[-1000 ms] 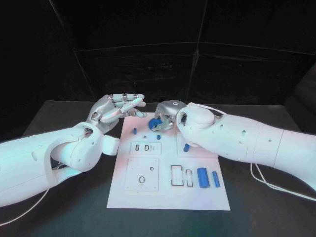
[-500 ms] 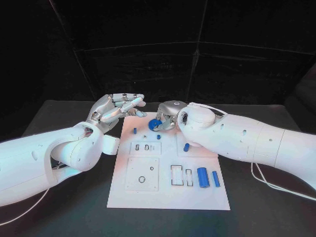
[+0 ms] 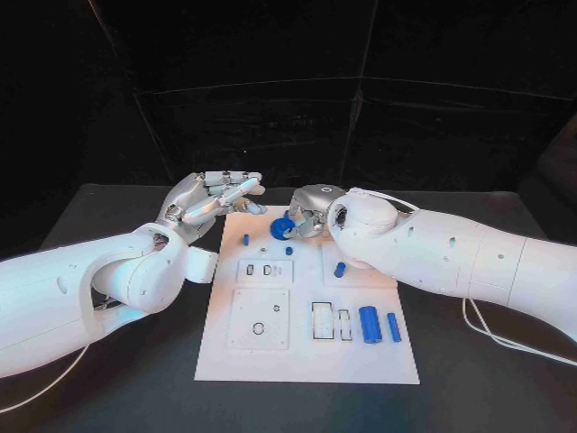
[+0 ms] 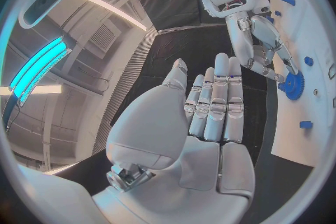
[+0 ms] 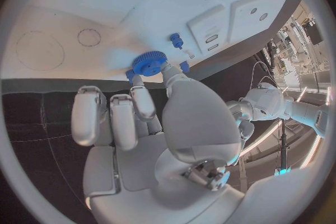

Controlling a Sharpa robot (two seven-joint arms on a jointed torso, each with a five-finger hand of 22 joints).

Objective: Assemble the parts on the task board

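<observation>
A black table (image 3: pixel 106 379) under black drapes carries the white board (image 3: pixel 308 361) at its middle. The blue gear (image 3: pixel 282 229) is at the board's far end, pinched between the thumb and fingertips of the right hand (image 3: pixel 309 209); the right wrist view shows that hand's thumb and a finger closed on the gear's (image 5: pixel 149 62) toothed rim just above the white surface, the other fingers curled beside it. Whether the gear touches the board cannot be told. In the left wrist view the gear (image 4: pixel 293 87) sits at the tips of the right hand's fingers (image 4: pixel 260 56).

Near the gear, on the board, stand two small blue pegs (image 3: pixel 246 240), and a small blue piece (image 3: pixel 341 269) lies toward the board's right edge beside the right arm. Nearer the robot, the board has a slotted plate (image 3: pixel 265 271) and a square plate with holes (image 3: pixel 259 318). At the board's near right lie two blue cylinders (image 3: pixel 370 324) side by side next to a rectangular slot.

The left hand (image 3: pixel 211 198) is raised off the board's far left corner, palm open, fingers straight and close together, holding nothing.
</observation>
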